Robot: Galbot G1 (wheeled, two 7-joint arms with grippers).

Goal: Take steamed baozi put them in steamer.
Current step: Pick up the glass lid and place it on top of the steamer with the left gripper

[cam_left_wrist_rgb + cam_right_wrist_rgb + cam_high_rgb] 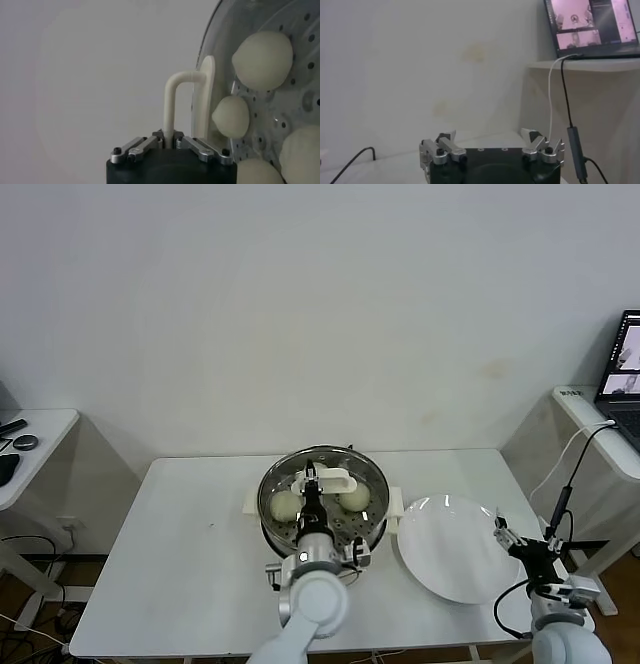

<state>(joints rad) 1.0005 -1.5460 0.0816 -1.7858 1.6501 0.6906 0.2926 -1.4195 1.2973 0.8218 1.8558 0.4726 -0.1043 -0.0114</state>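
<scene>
Standing over the steamer (pixel 322 502), a round glass lid (pixel 325 474) is held by its white loop handle (pixel 176 102), on which the left gripper (pixel 312 486) is clenched. Four smooth, cream-white steamed baozi (pixel 262 61) are seen through it, resting on the perforated steel bottom. A flat white plate (pixel 450 549) lies just beside the steamer. The right gripper (pixel 512 536) is parked near the plate's edge, jaws spread and holding nothing.

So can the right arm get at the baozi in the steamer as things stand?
Probably not: the left gripper holds the glass lid by its handle over the steamer, covering the baozi. The open right gripper sits beyond the plate.
</scene>
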